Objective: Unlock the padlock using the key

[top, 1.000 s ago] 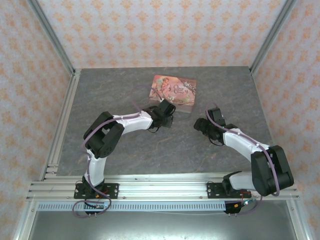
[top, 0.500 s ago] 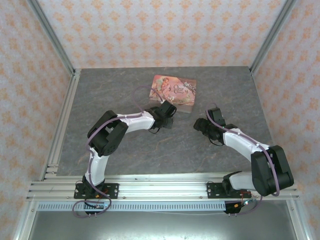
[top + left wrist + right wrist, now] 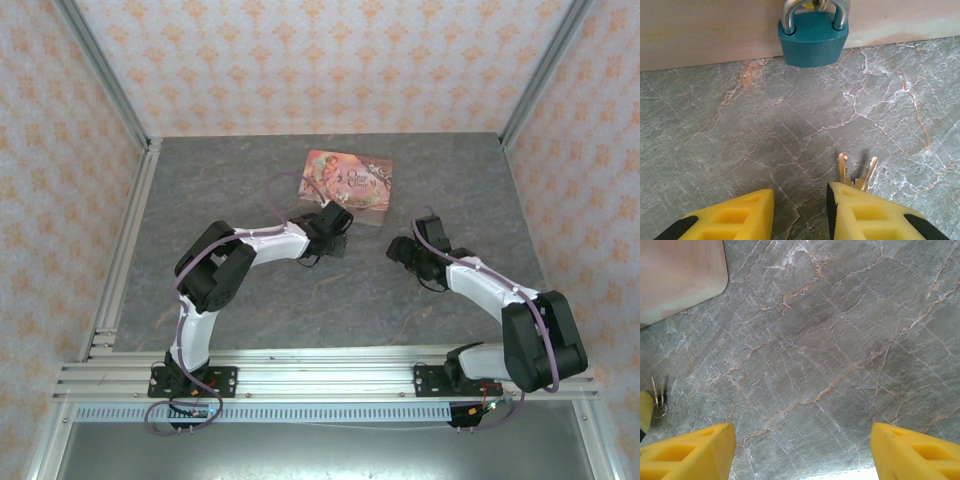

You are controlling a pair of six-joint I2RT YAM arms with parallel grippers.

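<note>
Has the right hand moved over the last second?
No. The right hand sits at the same spot right of the pink tin, same gap to it.

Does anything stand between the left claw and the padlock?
Nothing visible does. Bare table lies between the left claw and the padlock; the keys rest to the side, by one finger.

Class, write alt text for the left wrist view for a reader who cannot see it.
A teal padlock with a silver shackle sits against the tin at the top edge. Below, on the grey marble table, two keys show just past one of the two yellow fingers, which stand apart with nothing between.
</note>
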